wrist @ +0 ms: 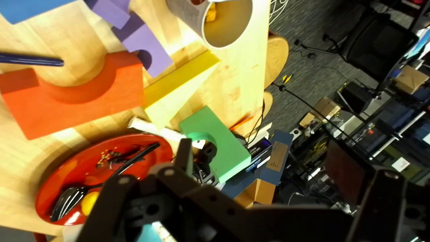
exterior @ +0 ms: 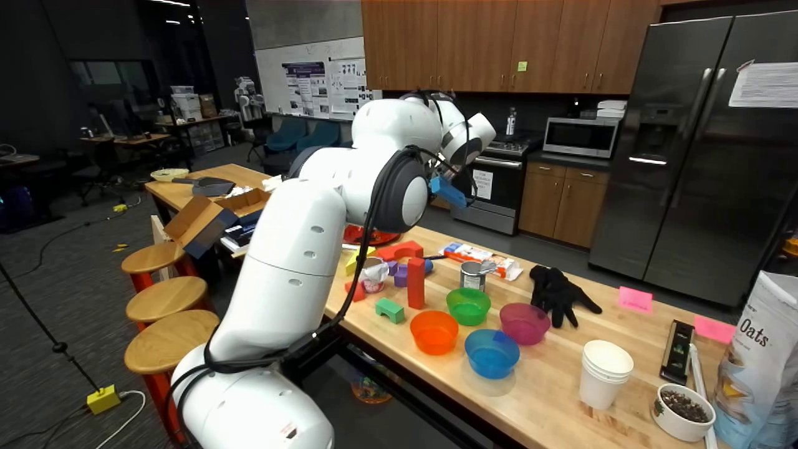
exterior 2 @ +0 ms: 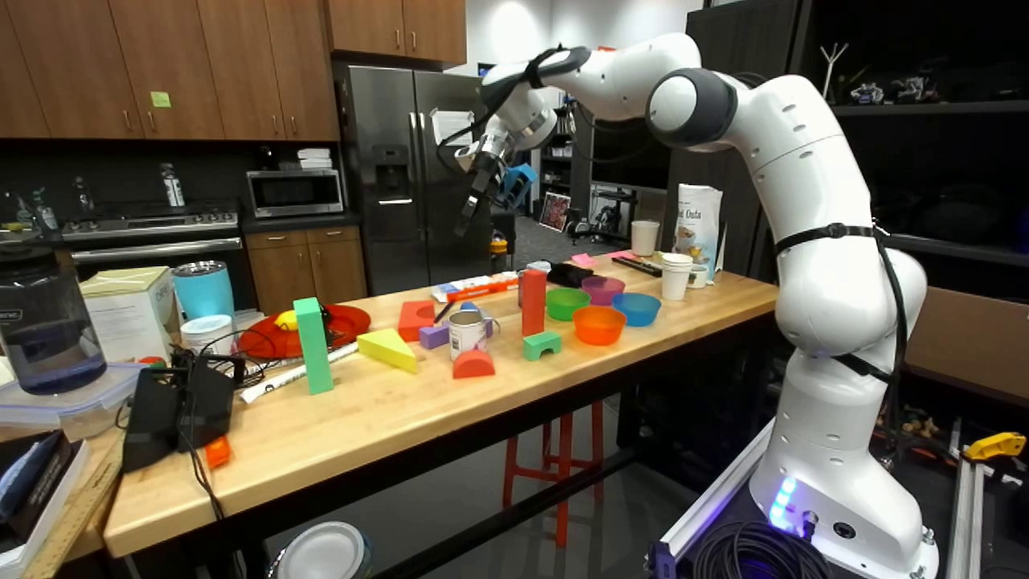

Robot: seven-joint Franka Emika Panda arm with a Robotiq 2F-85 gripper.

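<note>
My gripper (wrist: pixel 285 164) stands wide open in the wrist view, with nothing held between its fingers. In an exterior view, the gripper (exterior 2: pixel 469 213) hangs well above the table, tilted. Past its left finger in the wrist view stands a green arch block (wrist: pixel 223 144), apart from the gripper; the same green block (exterior 2: pixel 312 346) is upright in an exterior view. Near it lie a yellow wedge (wrist: pixel 181 89), a red arch block (wrist: pixel 80 101) and purple blocks (wrist: pixel 147 47). A red plate (wrist: pixel 147 164) holds a black utensil and a small yellow item.
An open can (wrist: pixel 228 25) stands beside the purple blocks. A tall red block (exterior: pixel 416 284) and a small green arch (exterior: pixel 389 310) stand near an orange bowl (exterior: pixel 434 332) and a blue bowl (exterior: pixel 492 354). Black speakers (exterior 2: pixel 181 414) with cables occupy one table end.
</note>
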